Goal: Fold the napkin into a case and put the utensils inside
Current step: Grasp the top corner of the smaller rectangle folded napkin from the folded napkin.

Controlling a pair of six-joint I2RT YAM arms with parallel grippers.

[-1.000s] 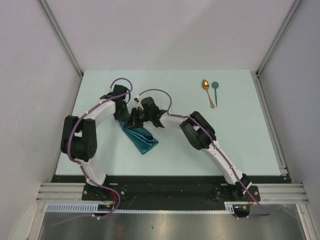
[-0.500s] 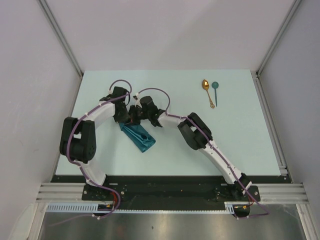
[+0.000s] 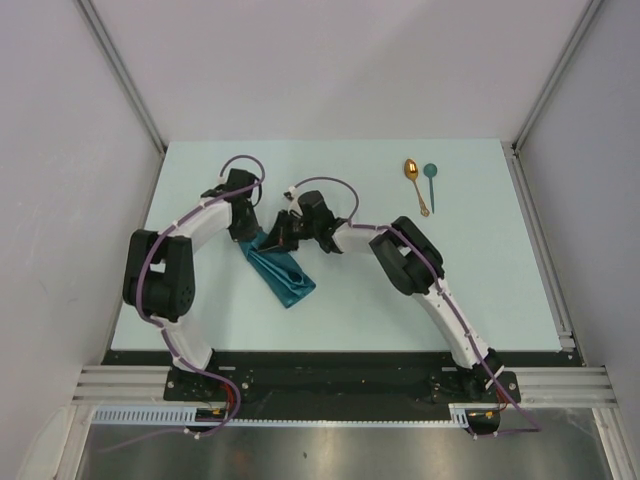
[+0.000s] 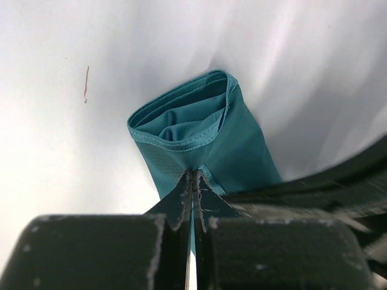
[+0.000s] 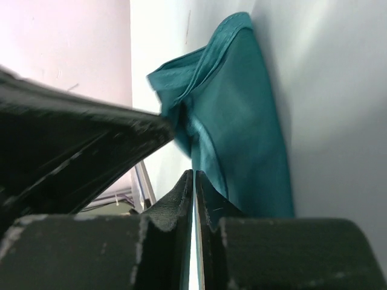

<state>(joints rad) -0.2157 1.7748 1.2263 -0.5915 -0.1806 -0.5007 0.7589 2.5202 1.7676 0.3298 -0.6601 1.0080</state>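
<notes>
The teal napkin [image 3: 285,280] lies left of the table's middle, folded into a narrow case whose open mouth [image 4: 181,115] faces away in the left wrist view. My left gripper [image 3: 250,238] [image 4: 193,174] is shut on a hem at the case's far end. My right gripper [image 3: 272,240] [image 5: 195,173] sits beside it, jaws pressed together, with a strip of the napkin [image 5: 242,121] running down into its tips. The utensils lie at the back right: a gold spoon [image 3: 413,178] and a teal spoon [image 3: 431,178], side by side and far from both grippers.
The two wrists crowd each other over the napkin's far end; the left gripper's black body [image 5: 78,139] fills the left of the right wrist view. The pale table [image 3: 480,280] ends at a black strip [image 3: 330,357] near the arm bases. Grey walls enclose three sides.
The right wrist leaned left toward the left gripper, then drew back to the right. The left gripper stayed shut on the napkin, which shifted only slightly.
</notes>
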